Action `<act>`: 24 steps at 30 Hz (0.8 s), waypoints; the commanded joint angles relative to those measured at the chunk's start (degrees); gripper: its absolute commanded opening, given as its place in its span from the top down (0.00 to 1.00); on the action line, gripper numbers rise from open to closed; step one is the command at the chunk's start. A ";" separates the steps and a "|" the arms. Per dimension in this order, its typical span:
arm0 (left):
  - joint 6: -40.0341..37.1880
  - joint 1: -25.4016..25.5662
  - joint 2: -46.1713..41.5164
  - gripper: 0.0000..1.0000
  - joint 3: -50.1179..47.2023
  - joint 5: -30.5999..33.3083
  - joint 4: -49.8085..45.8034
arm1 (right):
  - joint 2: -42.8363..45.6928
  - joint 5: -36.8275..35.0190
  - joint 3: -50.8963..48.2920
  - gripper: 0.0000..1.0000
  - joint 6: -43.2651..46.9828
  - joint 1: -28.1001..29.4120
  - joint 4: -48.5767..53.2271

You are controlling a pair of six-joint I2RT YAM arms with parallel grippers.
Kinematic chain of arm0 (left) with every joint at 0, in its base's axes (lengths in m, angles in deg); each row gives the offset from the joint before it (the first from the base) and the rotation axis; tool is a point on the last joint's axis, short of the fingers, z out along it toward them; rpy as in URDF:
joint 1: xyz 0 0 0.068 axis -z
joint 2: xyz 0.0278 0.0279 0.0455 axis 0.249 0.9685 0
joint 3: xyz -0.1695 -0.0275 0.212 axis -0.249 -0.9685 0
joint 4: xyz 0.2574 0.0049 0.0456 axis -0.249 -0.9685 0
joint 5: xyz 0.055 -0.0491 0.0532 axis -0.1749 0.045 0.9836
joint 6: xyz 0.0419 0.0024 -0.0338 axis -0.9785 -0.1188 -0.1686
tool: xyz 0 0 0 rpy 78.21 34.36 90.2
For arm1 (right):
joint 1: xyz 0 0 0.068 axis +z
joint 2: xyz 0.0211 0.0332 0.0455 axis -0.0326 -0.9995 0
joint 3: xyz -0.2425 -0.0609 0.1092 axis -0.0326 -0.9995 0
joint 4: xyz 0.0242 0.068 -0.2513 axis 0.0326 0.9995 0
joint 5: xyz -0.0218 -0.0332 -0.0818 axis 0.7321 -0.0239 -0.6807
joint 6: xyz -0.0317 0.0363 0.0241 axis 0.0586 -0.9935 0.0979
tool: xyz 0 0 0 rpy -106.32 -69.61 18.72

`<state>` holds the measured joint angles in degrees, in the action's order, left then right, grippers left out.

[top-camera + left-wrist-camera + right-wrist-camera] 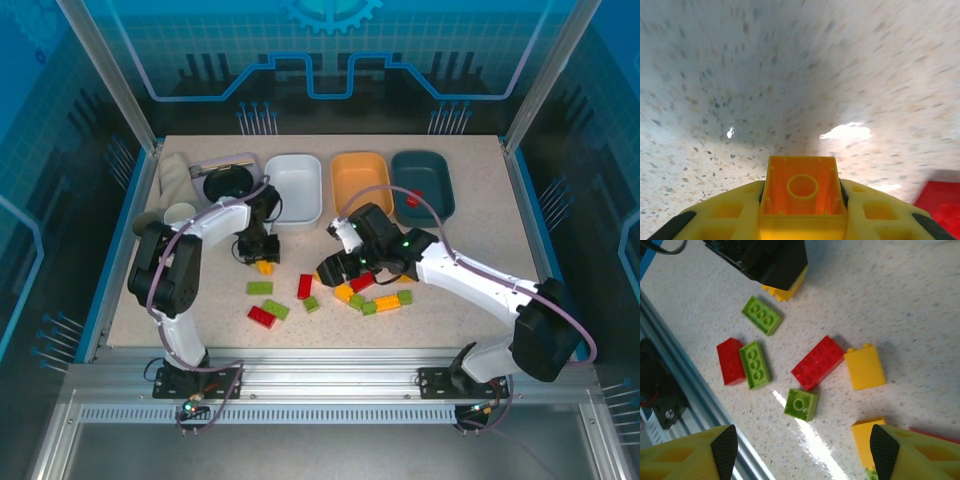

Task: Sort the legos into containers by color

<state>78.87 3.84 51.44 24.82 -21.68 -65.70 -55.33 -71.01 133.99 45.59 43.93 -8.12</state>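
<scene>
Your left claw [802, 212] was closed on a yellow-orange brick [801, 186]. Its yellow fingers [725, 210] pressed the brick's two side walls, and the hollow underside faced the wrist camera. The grip looked square and centred, so I judged there was no need to re-grasp. I could not tell whether the brick was off the desk [790, 75].

In the top view the claw sat just in front of the white tub [296, 190]. The orange tub [360, 183] stood next to it on the right, and the dark teal tub [422, 178] beyond that had a red piece [412, 200] in it. My guess was that the white tub was where this brick belonged.

To do it well, you needed to:
- lift straight up first;
- carry the brick high enough to pass over the white tub's corner and rim;
- open only once it was well inside the white tub's walls.

Your right claw [805, 455] had its jaws wide apart and held nothing. It hung above the loose pile, over a red brick [818, 362] and a small green brick [801, 404]. That arm's wrist lay near the orange tub's front edge.
</scene>
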 commanded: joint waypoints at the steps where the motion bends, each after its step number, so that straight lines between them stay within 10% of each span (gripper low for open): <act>1: 2.24 0.12 -2.92 0.69 10.42 -0.69 -4.41 | 5.27 -2.64 0.18 0.26 -4.89 -4.31 -3.16; 16: 3.60 -0.92 31.26 0.68 58.03 3.39 -14.79 | 1.00 -3.67 8.21 0.17 -17.26 -18.19 -9.61; 24: 4.93 -2.84 39.06 0.62 62.63 2.73 -13.63 | -0.46 -5.51 11.53 0.17 -18.05 -20.03 1.23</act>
<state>82.76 2.16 89.84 84.67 -19.04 -77.37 -55.53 -75.40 144.50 29.35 25.27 -13.10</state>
